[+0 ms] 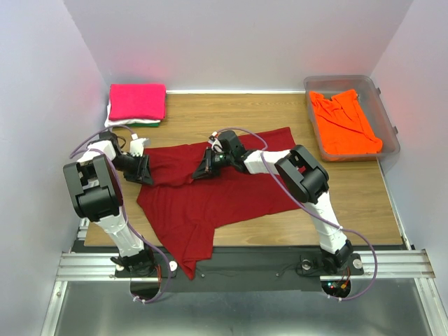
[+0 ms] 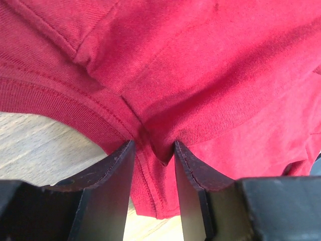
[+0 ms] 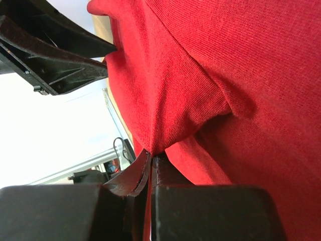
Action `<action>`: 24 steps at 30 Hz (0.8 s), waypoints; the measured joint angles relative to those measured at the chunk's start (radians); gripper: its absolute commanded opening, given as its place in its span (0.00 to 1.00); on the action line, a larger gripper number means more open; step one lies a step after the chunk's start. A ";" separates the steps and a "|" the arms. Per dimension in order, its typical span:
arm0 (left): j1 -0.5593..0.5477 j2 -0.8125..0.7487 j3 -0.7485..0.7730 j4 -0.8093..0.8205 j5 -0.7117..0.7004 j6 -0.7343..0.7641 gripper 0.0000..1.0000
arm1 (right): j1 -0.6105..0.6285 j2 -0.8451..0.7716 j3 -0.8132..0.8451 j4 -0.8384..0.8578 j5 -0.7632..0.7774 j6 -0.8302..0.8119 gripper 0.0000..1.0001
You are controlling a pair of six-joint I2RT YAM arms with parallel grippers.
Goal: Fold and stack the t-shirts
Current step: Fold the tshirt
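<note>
Desk (image 1: 280, 115): arms bent low. Left end effector (image 2: 154, 146), 9 o'clock, half-parted, is closing on dark red t-shirt (image 1: 210, 203); right end effector (image 3: 152, 156) clamps it tightly.

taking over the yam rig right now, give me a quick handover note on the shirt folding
Left gripper: jaws closing on a bunched edge of the dark red t-shirt, at its left side.
Right gripper: jaws shut on a fold of the same shirt, near its far middle.
Dark red t-shirt: spread mid-table, one corner hanging over the near edge, not yet folded.
Done: folded stack at far left, hot pink t-shirt on top, white and green layers under it.
Left: fold and stack the red one, then the orange t-shirt, crumpled in the clear tub at far right.
</note>
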 measured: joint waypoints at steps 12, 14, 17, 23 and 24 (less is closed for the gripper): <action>0.000 -0.005 -0.002 -0.076 0.092 0.052 0.14 | 0.000 0.005 0.008 -0.001 -0.009 0.002 0.00; 0.000 -0.007 -0.001 -0.097 0.096 0.054 0.04 | 0.000 0.005 0.009 0.000 -0.012 0.002 0.01; 0.000 -0.012 0.013 -0.135 0.091 0.056 0.00 | 0.000 0.005 0.009 -0.001 -0.021 0.002 0.01; 0.005 -0.038 0.065 -0.205 0.045 0.052 0.00 | -0.002 -0.005 0.003 -0.008 -0.058 0.001 0.01; 0.006 -0.048 0.069 -0.216 0.030 0.051 0.00 | -0.003 -0.011 -0.002 -0.011 -0.064 0.000 0.01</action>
